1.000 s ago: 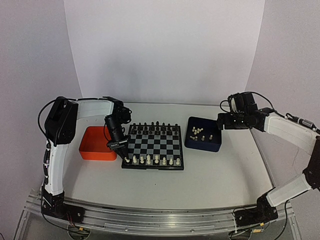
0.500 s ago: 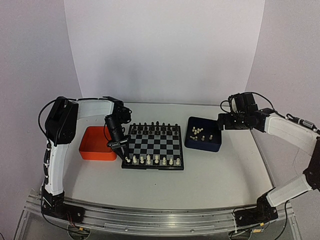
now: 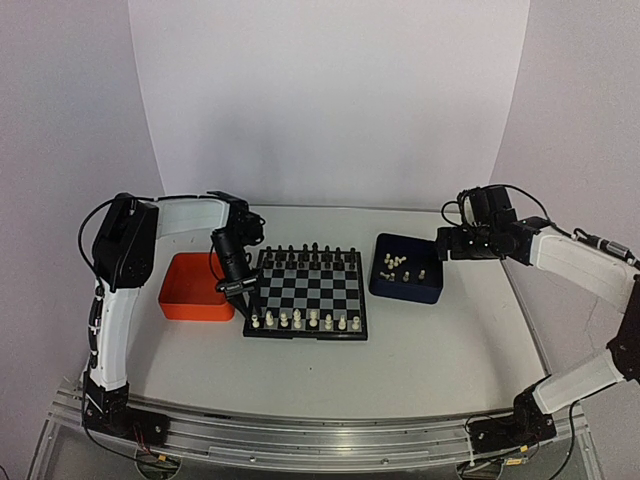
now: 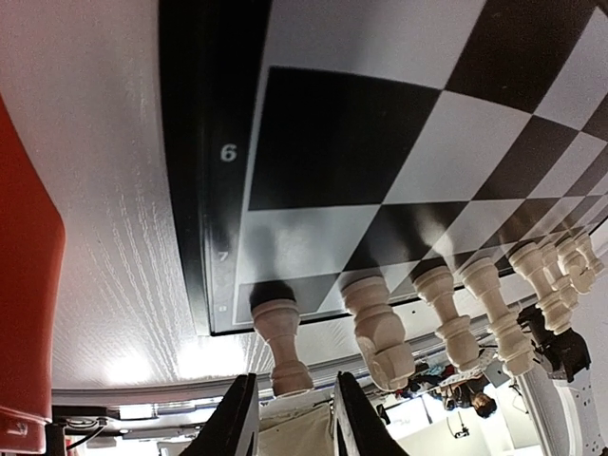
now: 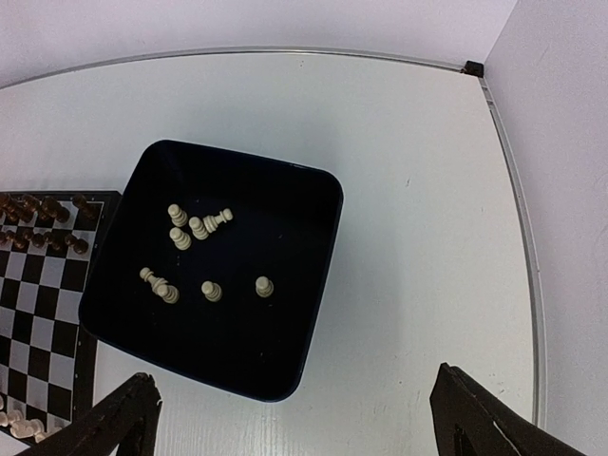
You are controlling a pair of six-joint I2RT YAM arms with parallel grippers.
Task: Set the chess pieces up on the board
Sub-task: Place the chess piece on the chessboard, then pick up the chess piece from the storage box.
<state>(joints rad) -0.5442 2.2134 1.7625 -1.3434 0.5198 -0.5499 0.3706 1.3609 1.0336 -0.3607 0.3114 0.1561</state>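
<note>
The board (image 3: 310, 291) lies mid-table with black pieces along its far rows and a row of cream-white chess pieces (image 3: 312, 321) on its near row. My left gripper (image 3: 247, 303) hovers over the near-left corner. In the left wrist view its jaws (image 4: 290, 418) stand slightly apart around the top of the corner rook (image 4: 278, 342), with a gap on each side; the rook stands upright on its square beside a knight (image 4: 380, 332). My right gripper (image 5: 294, 394) hangs wide open above the dark blue tray (image 5: 313, 285), which holds several loose white pieces (image 5: 195, 228).
An orange tray (image 3: 190, 290) sits just left of the board, close to my left arm. The dark blue tray (image 3: 405, 293) sits just right of the board. Black pieces (image 5: 38, 214) line the board's far rows. White walls ring the table.
My left gripper's jaws have parted and let go of the corner rook, which now stands on the board. The right arm has not moved.
</note>
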